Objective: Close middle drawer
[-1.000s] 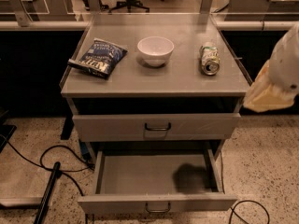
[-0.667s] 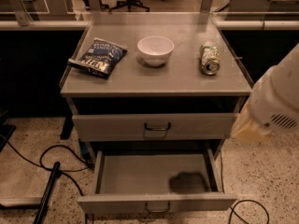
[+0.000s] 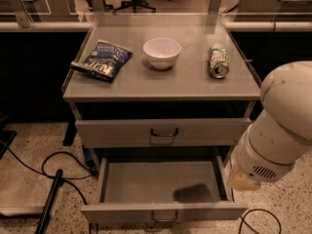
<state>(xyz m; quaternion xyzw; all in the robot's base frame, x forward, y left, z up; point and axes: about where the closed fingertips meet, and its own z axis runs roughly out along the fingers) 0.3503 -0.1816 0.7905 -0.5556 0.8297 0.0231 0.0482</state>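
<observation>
The middle drawer (image 3: 122, 212) is a grey metal drawer pulled far out at the bottom of the camera view. Its tray is empty, and a small dark loop handle (image 3: 164, 218) sits in the middle of its shallow front panel. The taller drawer above it (image 3: 117, 132) is pushed in. The lowest drawer is hidden beneath the open one. My white arm (image 3: 280, 130) hangs at the right, its lower end beside the open drawer's right side. My gripper's beige end is in view, just past the bulky arm links.
On the cabinet top (image 3: 195, 84) lie a dark blue chip bag (image 3: 104, 60), a white bowl (image 3: 162, 51) and a tipped drink can (image 3: 219, 61). Black cables (image 3: 48, 168) and a dark pole (image 3: 48, 201) lie on the floor to the left. A cable (image 3: 258, 218) lies at the lower right.
My arm has swung down and leftward from beside the cabinet top to beside the open drawer's right side. The drawer has not moved.
</observation>
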